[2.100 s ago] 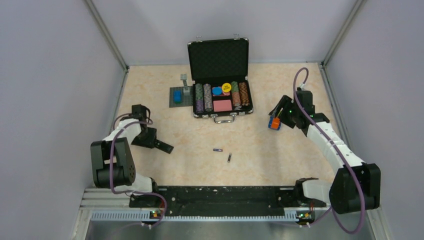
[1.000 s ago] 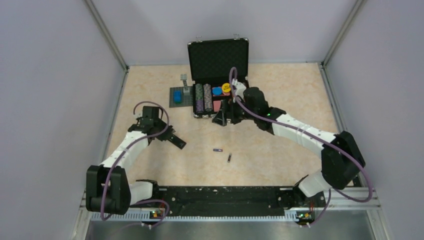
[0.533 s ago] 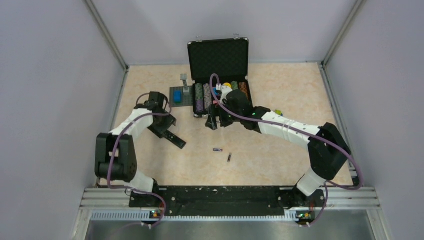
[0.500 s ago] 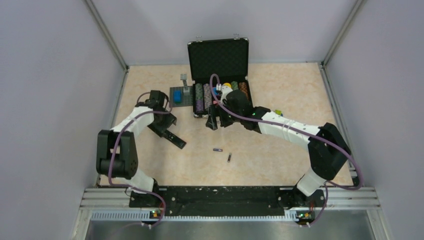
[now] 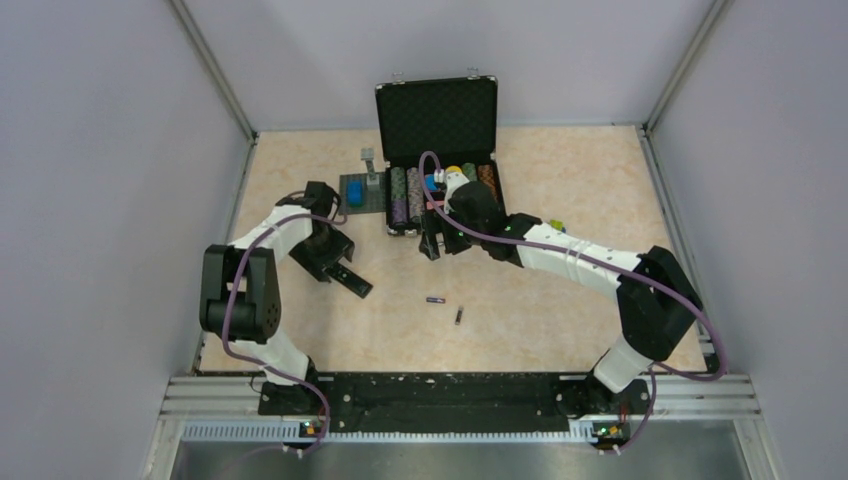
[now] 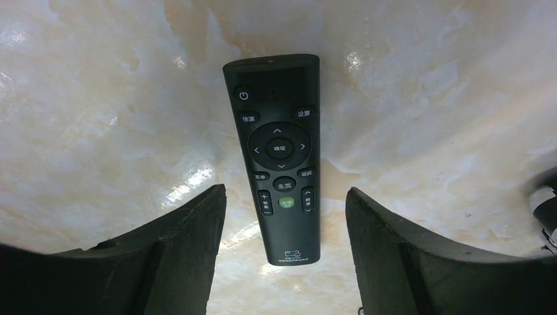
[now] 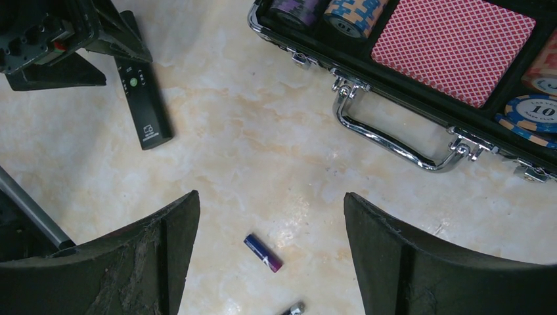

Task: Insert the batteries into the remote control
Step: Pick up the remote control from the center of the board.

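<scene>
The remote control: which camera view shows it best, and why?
Left wrist: the remote control lies face up, whole, its buttons legible. Right wrist shows only its lower part, small; top external shows a small dark bar.

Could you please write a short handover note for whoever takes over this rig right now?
Left gripper: open, fingers either side of the slim black button-faced remote control, not touching it. The remote lies buttons-up on the beige marbled table.
Right gripper: open and empty, above the two small purplish-black batteries.
Both batteries lie loose on the table, apart from the remote, in front of the open black poker-chip case.
Done: nothing loaded.
Left: reach the battery bay (hidden on the underside), then pick up and insert both batteries.
</scene>
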Motion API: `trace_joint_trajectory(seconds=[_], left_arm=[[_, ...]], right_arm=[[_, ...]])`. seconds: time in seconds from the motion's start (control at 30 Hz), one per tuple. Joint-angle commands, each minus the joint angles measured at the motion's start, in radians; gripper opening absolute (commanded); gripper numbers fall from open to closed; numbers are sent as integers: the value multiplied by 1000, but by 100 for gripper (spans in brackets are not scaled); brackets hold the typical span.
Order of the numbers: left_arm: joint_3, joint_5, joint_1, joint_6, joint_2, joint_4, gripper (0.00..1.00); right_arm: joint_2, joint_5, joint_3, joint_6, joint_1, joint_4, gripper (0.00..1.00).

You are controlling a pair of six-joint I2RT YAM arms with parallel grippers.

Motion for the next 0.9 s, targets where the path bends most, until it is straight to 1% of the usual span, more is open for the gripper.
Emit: trace_joint_trajectory(seconds=[0.0, 0.1, 0.2, 0.33, 0.4, 0.43, 0.5, 0.6, 0.77, 0.87], left_arm=[[1, -6, 2, 28, 24, 0, 72], [-12, 18, 2, 34, 49, 40, 71], [-14, 6, 2, 27, 76, 48, 70], [-25, 2, 4, 30, 98, 71, 58], [-25, -5, 4, 30, 105, 73, 45], [-27, -8, 4, 28, 105, 75, 42], [-39, -13, 2, 29, 98, 82, 29], [-63, -9, -1, 38, 62, 99, 14], [-108, 27, -33, 56, -49, 157, 8], [-133, 23, -73, 39, -133, 182, 7]], right_arm=[[-32, 19, 1, -12, 1, 5, 79], [-18, 18, 13, -12, 1, 0, 79], [-11, 13, 23, -10, 1, -6, 79], [-8, 12, 26, -10, 0, -10, 79], [-6, 11, 26, -8, 1, -11, 79], [-5, 11, 25, -8, 1, -11, 79], [-3, 8, 26, -7, 1, -12, 79], [1, -9, 32, -7, 1, -9, 79], [9, -91, 48, -4, 2, 15, 79], [24, -164, 58, 6, 1, 46, 79]])
